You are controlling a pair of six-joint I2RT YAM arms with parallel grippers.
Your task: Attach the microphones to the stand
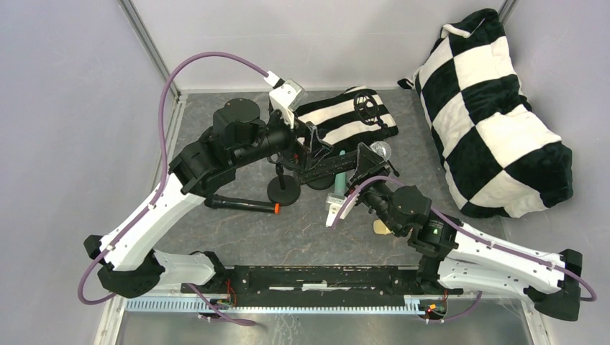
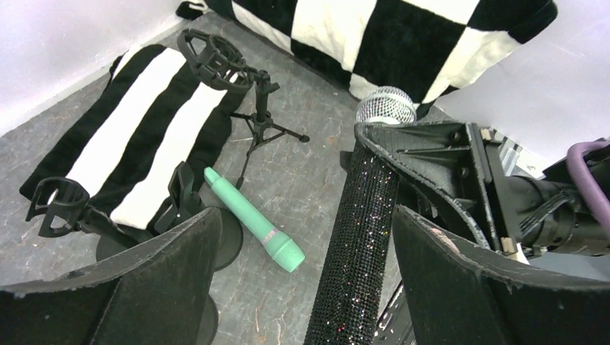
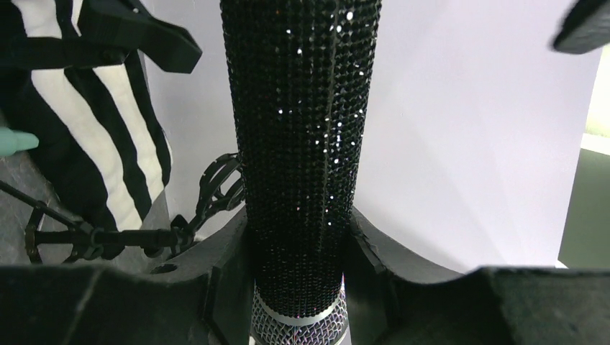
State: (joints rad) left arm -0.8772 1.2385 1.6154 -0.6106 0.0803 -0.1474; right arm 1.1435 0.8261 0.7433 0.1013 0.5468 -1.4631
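My right gripper is shut on the black microphone with the silver mesh head, gripping just behind the head and holding it above the table. My left gripper is open, and this microphone's glittery body passes between its jaws, close to the right one. The mint green microphone lies on the table below. The black microphone with the orange ring lies at the left. The cream-yellow microphone is partly hidden under my right arm. A round-base stand has an empty clip.
A small tripod stand with a ring mount sits beside a black-and-white striped cloth at the back. A large checked pillow fills the back right. Grey walls enclose the back and left.
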